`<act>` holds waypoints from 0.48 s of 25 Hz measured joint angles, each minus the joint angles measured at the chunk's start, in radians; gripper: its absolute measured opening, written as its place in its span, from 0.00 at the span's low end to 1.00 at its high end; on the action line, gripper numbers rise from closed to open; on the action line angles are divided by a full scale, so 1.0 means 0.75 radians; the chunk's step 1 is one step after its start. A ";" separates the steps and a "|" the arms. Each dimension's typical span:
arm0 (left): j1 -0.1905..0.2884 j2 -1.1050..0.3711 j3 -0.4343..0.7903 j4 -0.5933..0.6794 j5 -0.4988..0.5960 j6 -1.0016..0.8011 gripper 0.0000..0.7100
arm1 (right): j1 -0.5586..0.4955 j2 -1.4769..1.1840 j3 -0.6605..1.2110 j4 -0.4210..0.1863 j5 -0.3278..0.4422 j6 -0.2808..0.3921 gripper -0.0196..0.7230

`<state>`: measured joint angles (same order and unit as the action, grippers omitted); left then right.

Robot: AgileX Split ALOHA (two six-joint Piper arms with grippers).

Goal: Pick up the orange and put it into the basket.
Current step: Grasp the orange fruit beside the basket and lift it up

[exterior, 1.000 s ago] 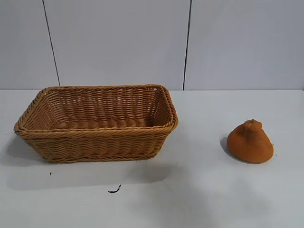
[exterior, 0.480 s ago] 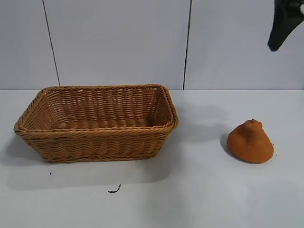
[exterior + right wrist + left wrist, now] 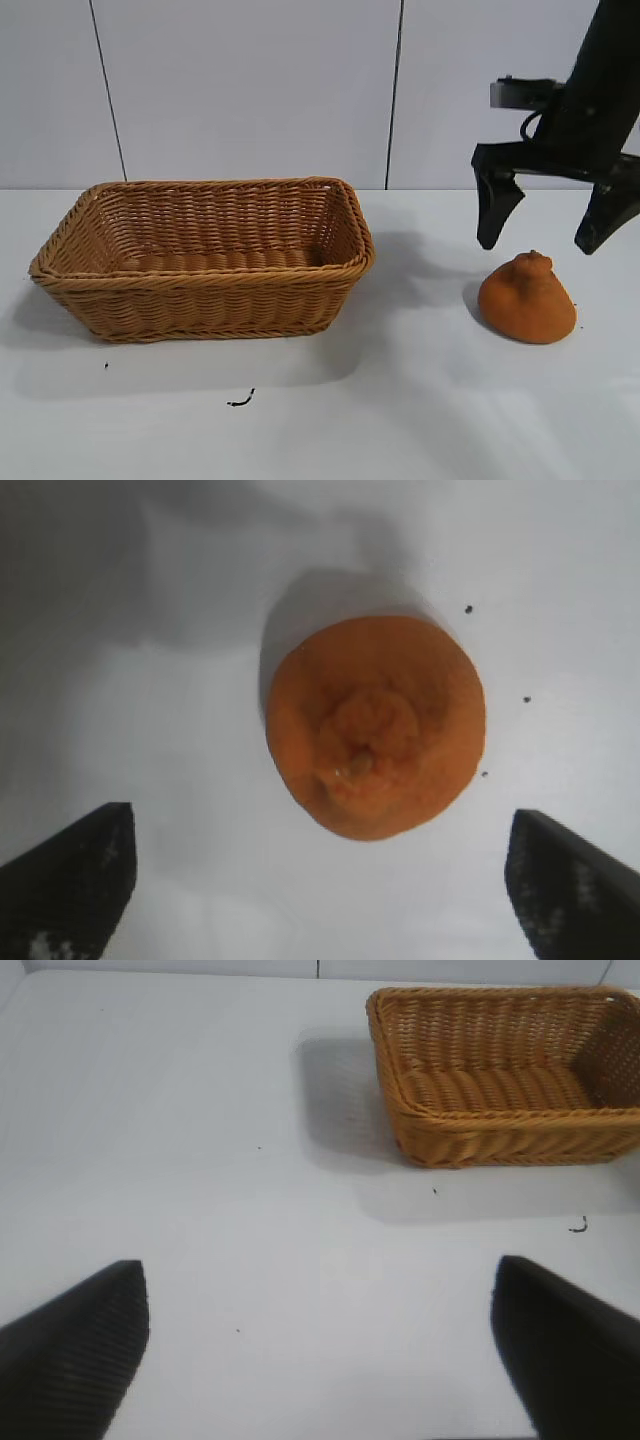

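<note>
**Right gripper spread wide above the orange; basket well apart**

Nearest the exterior camera, a small dark squiggle point(image 3: 240, 400) marks the white table point(image 3: 400, 420) in front of the basket. Behind it, on the table's right part, the orange point(image 3: 526, 300) sits on its broad flat base, its long axis upright and its knobby tip pointing straight up. In the right wrist view the orange point(image 3: 376, 726) shows tip-on, its bumpy knob facing the camera, with a few dark specks on the table beside it.

Directly above it hangs the right gripper point(image 3: 548, 232), its jaws spread wide, wider than the orange, and holding nothing. One fingertip hangs to each side of the knob, clear of the fruit.

To the left, well apart from the orange, stands the basket point(image 3: 60, 262), long side toward the camera. Nothing shows inside it but its woven floor.

The left gripper point(image 3: 320, 1345) appears only in its own wrist view, jaws wide apart and holding nothing, over bare table with the basket point(image 3: 400, 1110) farther off.
</note>
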<state>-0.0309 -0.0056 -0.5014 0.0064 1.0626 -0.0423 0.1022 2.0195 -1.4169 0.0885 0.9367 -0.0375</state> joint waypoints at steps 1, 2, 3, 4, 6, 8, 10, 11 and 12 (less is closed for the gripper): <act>0.000 0.000 0.000 0.000 0.000 0.000 0.94 | 0.000 0.029 0.000 -0.012 -0.014 0.007 0.96; 0.000 0.000 0.000 0.000 0.000 0.000 0.94 | 0.000 0.057 -0.003 -0.019 -0.027 0.011 0.96; 0.000 0.000 0.000 0.000 0.000 0.000 0.94 | 0.000 0.078 -0.003 -0.022 -0.035 0.013 0.96; 0.000 0.000 0.000 0.000 0.000 0.000 0.94 | 0.000 0.103 -0.003 -0.024 -0.046 0.015 0.96; 0.000 0.000 0.000 0.000 0.000 0.000 0.94 | 0.000 0.141 -0.003 -0.024 -0.055 0.016 0.96; 0.000 0.000 0.000 0.000 0.000 0.000 0.94 | 0.000 0.161 -0.003 -0.028 -0.059 0.016 0.90; 0.000 0.000 0.000 0.000 0.000 0.000 0.94 | 0.000 0.164 -0.003 -0.033 -0.065 0.016 0.75; 0.000 0.000 0.000 0.000 0.000 0.000 0.94 | 0.000 0.164 -0.004 -0.033 -0.067 0.016 0.63; 0.000 0.000 0.000 0.000 0.000 0.000 0.94 | 0.000 0.164 -0.006 -0.033 -0.067 0.016 0.50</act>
<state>-0.0309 -0.0056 -0.5014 0.0064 1.0626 -0.0423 0.1022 2.1425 -1.4216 0.0635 0.8867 -0.0252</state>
